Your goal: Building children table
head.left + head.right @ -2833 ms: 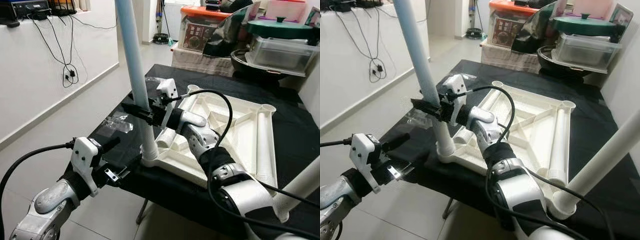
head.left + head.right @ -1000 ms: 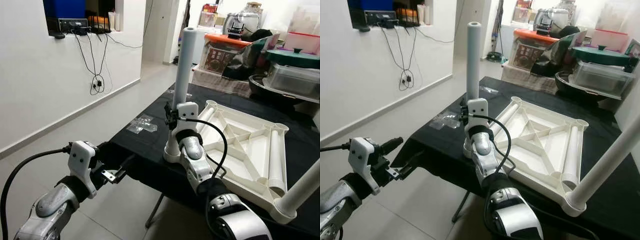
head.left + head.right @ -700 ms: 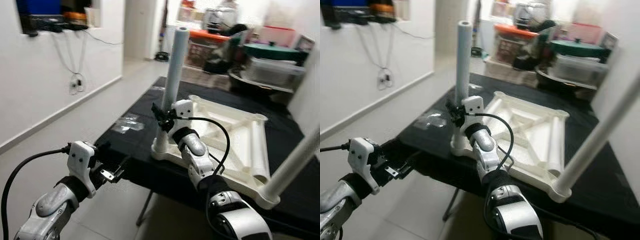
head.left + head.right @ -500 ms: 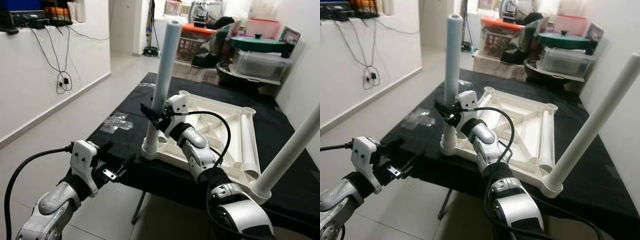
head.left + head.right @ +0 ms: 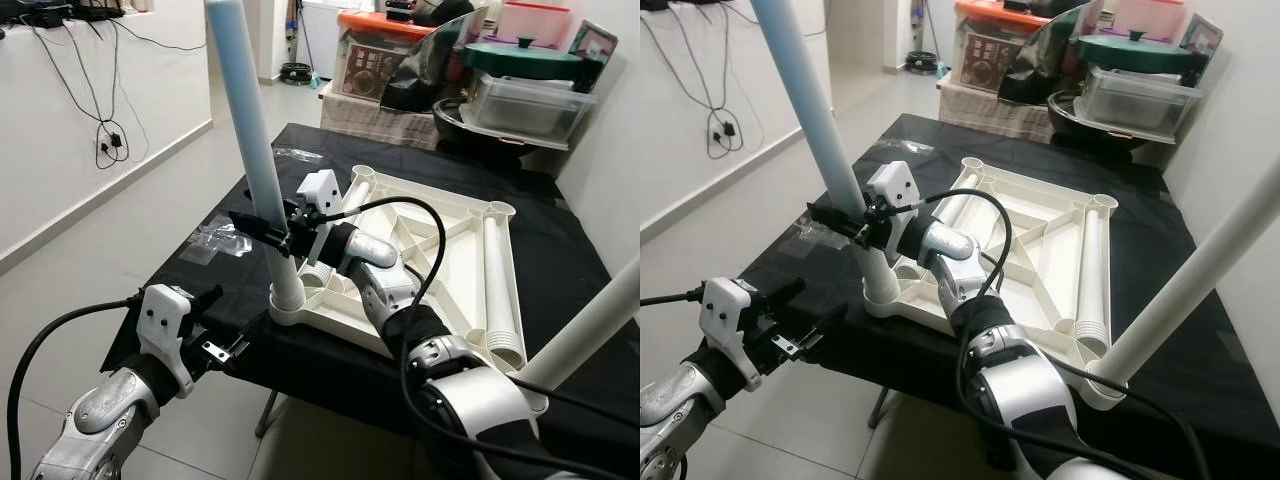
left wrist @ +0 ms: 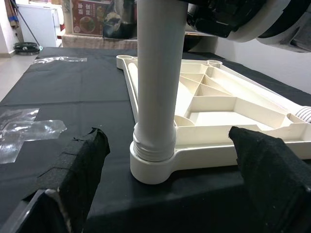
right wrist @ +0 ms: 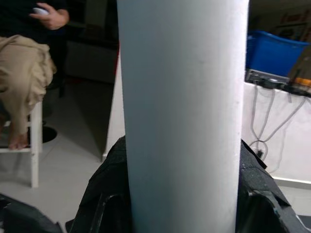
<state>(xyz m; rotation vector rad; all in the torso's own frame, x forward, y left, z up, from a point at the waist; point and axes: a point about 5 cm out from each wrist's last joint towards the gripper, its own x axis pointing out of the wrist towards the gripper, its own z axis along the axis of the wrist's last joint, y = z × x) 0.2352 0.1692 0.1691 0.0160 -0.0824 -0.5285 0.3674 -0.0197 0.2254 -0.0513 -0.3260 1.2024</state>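
**Second leg going into the upturned top**

The table top (image 5: pixel 440 255) lies upside down on the black bench (image 5: pixel 570 270), ribs up. One leg (image 5: pixel 1200 275) stands seated in the near right corner socket. A second leg (image 5: pixel 255 165) stands in the near left socket (image 6: pixel 151 167), leaning a little; the right gripper (image 5: pixel 268 228) has its jaws pinched around it partway up the shaft, well above the socket. In the left wrist view the leg's ribbed collar sits at the socket rim, so it looks entered but perhaps not fully home.

Two more legs (image 5: pixel 497 275) lie loose on the underside, one along the right edge, one along the left, and the two far sockets are open. By my reckoning the job is near half done.

The left gripper (image 5: pixel 215 330) hangs low before the bench edge, jaws spread, holding nothing.

Crumpled clear wrap (image 5: pixel 215 243) lies on the bench left of the top. Pots, a lidded tub (image 5: pixel 525 100) and boxes crowd the far end, well apart from the work. A seated person (image 7: pixel 26 73) shows behind the leg in the right wrist view.
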